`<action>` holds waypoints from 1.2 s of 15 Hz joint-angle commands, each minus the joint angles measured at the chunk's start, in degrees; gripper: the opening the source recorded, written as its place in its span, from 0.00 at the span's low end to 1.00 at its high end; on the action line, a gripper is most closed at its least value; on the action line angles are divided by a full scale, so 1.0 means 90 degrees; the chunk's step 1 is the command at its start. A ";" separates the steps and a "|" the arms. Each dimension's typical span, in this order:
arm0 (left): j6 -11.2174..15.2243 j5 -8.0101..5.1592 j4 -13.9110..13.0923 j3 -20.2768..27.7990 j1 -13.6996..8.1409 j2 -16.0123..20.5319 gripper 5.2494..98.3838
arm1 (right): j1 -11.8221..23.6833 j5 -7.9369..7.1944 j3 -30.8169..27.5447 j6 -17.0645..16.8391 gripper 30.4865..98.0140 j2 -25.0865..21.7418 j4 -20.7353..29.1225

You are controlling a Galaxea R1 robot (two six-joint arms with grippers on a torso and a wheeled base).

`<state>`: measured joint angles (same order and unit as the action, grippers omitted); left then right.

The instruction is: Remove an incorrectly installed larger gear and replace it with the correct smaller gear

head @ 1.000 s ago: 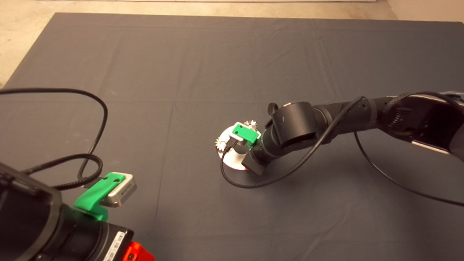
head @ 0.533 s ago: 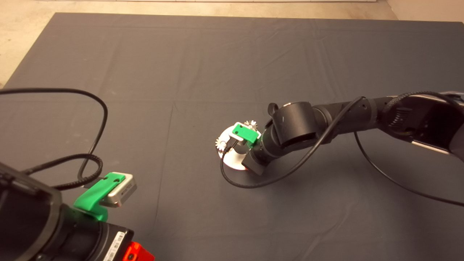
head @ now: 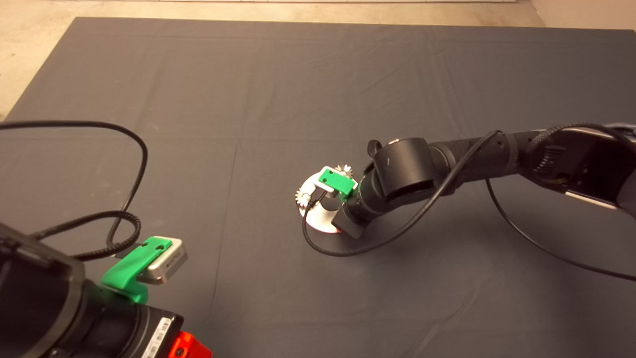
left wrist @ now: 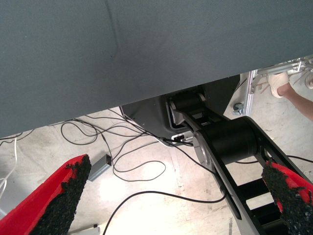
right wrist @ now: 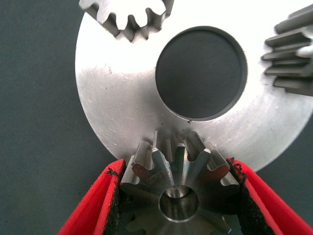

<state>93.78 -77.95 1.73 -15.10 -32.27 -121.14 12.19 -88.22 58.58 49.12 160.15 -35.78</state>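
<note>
Clamping larger gear (right wrist: 178,188), right gripper (right wrist: 178,205).

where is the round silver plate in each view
head view: plate mid-picture, partly hidden by the right arm.
left wrist view: not in it.
right wrist view: plate fills the middle, behind the larger gear held in the jaws.
shared landmark: the dark mat.

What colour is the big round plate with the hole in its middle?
Shiny silver metal, the round plate; clearest in the right wrist view.
</note>
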 commanded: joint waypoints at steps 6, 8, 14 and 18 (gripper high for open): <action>0.0039 0.0008 -0.0104 0.0108 -0.0058 -0.0013 0.92 | 0.1026 -0.0753 -0.0259 0.0168 0.30 0.0102 0.0206; 0.0039 0.0008 -0.0104 0.0108 -0.0058 -0.0013 0.92 | 0.1241 -0.0753 -0.0328 0.0207 0.29 0.0083 0.0330; 0.0039 0.0008 -0.0104 0.0108 -0.0058 -0.0013 0.92 | 0.1390 -0.0753 -0.0507 0.0414 0.29 -0.0735 0.0611; 0.0058 0.0008 -0.0104 0.0108 -0.0058 -0.0013 0.92 | 0.1351 -0.0753 -0.1246 0.0480 0.29 -0.1450 0.0704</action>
<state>93.79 -77.92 1.73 -15.10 -32.27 -121.27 21.93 -87.84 54.58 52.20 153.87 -32.09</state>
